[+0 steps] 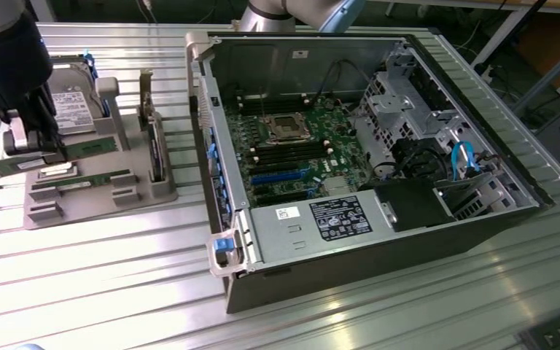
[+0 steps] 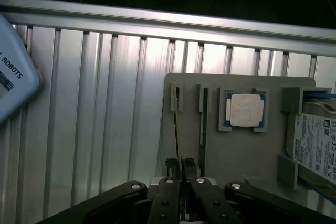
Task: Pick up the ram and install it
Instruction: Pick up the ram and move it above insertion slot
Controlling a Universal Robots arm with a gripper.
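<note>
End effector (image 1: 35,153) pinches the ram (image 1: 90,148) by its thin edge, seemingly mid-length, above the grey tray (image 1: 95,208); a straight, level lift should avoid snagging.

Universal Robots arm (image 1: 270,14): a silver-grey tube with a pale blue joint cap (image 1: 343,13) and a bulky matte-black wrist housing (image 1: 3,44). The tool (image 2: 181,170) has black linkage bars (image 2: 105,203) pinned with bright round silver screws (image 2: 136,186). A pale blue-grey casing (image 2: 13,77) bears dark lettering reading "ROBOTS".
</note>
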